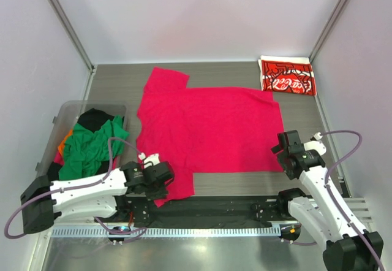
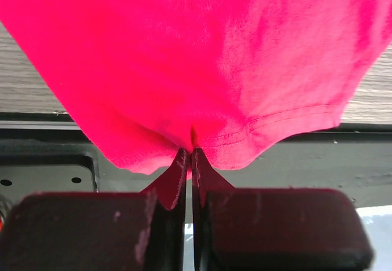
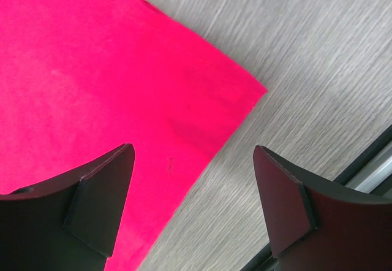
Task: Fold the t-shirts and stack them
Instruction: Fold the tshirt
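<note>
A crimson-pink t-shirt (image 1: 208, 130) lies spread flat across the middle of the table. My left gripper (image 1: 160, 182) is shut on its near left sleeve hem (image 2: 190, 137) at the table's front edge. My right gripper (image 1: 288, 151) is open and hovers over the shirt's near right corner (image 3: 245, 93), one finger above cloth, the other above bare wood. A folded red t-shirt with white Coca-Cola print (image 1: 286, 76) lies at the far right corner. Green (image 1: 92, 148), black (image 1: 95, 119) and orange (image 1: 63, 141) shirts are piled in a bin at the left.
A clear plastic bin (image 1: 67, 108) holds the pile at the left edge. White walls enclose the table on three sides. A black rail (image 1: 208, 213) runs along the front edge between the arm bases.
</note>
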Motion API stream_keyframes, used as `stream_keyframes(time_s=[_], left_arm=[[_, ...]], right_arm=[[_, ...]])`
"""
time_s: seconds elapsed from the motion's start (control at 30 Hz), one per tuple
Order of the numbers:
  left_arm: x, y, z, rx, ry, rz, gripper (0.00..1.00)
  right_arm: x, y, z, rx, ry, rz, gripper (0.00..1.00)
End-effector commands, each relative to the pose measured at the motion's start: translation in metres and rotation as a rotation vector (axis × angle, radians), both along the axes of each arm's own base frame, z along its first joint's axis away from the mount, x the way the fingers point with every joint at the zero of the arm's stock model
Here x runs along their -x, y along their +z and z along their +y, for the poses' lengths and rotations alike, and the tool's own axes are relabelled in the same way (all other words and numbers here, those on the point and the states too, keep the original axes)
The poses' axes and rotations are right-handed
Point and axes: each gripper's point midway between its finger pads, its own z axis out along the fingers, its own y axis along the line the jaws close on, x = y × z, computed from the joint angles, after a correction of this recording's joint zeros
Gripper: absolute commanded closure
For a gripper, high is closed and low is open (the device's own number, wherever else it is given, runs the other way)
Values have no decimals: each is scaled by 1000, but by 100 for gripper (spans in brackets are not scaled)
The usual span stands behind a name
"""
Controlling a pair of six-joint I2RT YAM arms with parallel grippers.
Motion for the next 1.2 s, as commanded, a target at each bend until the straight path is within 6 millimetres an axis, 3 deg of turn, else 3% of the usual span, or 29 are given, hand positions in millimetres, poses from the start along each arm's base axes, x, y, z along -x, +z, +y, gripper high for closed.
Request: stream_keyframes(time_s=[0.0, 0.23, 0.37, 0.6, 0.67, 0.73, 0.9, 1.0, 1.17], left_arm=[[-8, 1, 2, 29, 20, -44, 100], [-9, 3, 5, 58, 41, -55, 100], [-10, 3, 7, 63, 60, -56, 100], [-12, 5, 9, 66, 75, -65, 100], [-14, 8, 9, 66, 76, -71, 100], [-15, 11, 7, 66, 73, -77, 100], [-21, 20, 4, 46, 63, -91, 100], [-24, 26, 4, 38, 63, -102, 100], [-25, 29, 6, 41, 74, -109, 100]], right_arm=[[-5, 0, -11, 15, -90, -31, 16], [-8, -33, -11, -3, -91, 88, 24], [-2, -53, -4, -49, -87, 138, 34], [-4, -50, -5, -51, -85, 91, 55], [-6, -49, -4, -53, -79, 75, 68], [-7, -51, -2, -64, -68, 69, 70], [-10, -59, 2, -72, -33, 90, 69], [-12, -56, 7, -91, -5, 92, 52], [-9, -48, 5, -85, -4, 67, 36]])
